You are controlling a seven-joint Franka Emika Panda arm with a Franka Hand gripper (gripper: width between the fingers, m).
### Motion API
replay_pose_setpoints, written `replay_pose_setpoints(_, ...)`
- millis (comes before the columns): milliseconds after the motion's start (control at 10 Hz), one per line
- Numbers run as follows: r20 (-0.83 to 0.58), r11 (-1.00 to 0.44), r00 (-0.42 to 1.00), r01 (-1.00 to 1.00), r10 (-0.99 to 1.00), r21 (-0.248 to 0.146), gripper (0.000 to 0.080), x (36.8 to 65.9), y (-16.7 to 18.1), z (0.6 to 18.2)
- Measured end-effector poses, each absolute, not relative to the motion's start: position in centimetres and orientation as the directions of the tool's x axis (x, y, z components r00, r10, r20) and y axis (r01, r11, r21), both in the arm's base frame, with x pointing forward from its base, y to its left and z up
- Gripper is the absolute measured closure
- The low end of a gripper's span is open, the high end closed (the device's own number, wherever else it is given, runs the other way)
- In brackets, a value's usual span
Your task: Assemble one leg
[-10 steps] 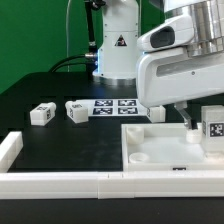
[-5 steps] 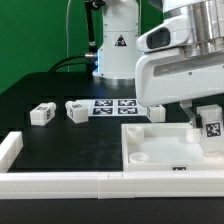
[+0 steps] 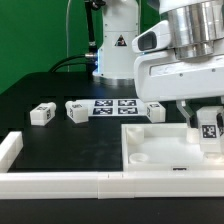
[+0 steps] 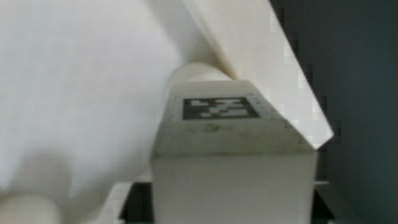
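Note:
My gripper (image 3: 206, 116) is shut on a white leg (image 3: 209, 130), which it holds upright at the near right corner of the large white tray-like piece (image 3: 160, 152). The leg's lower end is at the tray's surface; I cannot tell whether it touches. In the wrist view the leg (image 4: 222, 140) fills the middle with its marker tag facing the camera, and the gripper (image 4: 228, 205) shows only as dark fingers on both sides of it. Two more legs (image 3: 42, 113) (image 3: 77, 110) lie on the black table at the exterior view's left. A third (image 3: 157, 112) lies behind the tray, partly hidden.
The marker board (image 3: 113, 105) lies on the table in front of the arm's base (image 3: 115, 55). A white rail (image 3: 60, 183) runs along the near edge, with a white corner piece (image 3: 9, 149) at the exterior view's left.
The gripper with the leg has shifted slightly toward the exterior view's left, staying at the same height. The loose legs have not moved.

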State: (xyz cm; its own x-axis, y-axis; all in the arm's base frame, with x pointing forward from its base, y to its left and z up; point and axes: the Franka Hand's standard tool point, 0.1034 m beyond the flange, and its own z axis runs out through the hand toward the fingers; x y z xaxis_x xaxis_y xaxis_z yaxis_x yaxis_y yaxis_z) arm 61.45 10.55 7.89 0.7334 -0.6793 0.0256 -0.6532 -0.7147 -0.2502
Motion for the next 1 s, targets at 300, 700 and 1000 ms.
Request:
replay_pose_setpoints(300,-0.035,-0.407,0.428,-0.880,-0.903,-0.245,0.0509,61.4,11.0,7.8)
replay_pose_setpoints(700,-0.094,-0.254,0.282,-0.938,-0.955,-0.235,0.0509,61.4,11.1,7.8)
replay_pose_setpoints(1000,-0.041,-0.468,0.493,-0.847,-0.869,-0.253,0.0205,61.3,11.6,7.9)
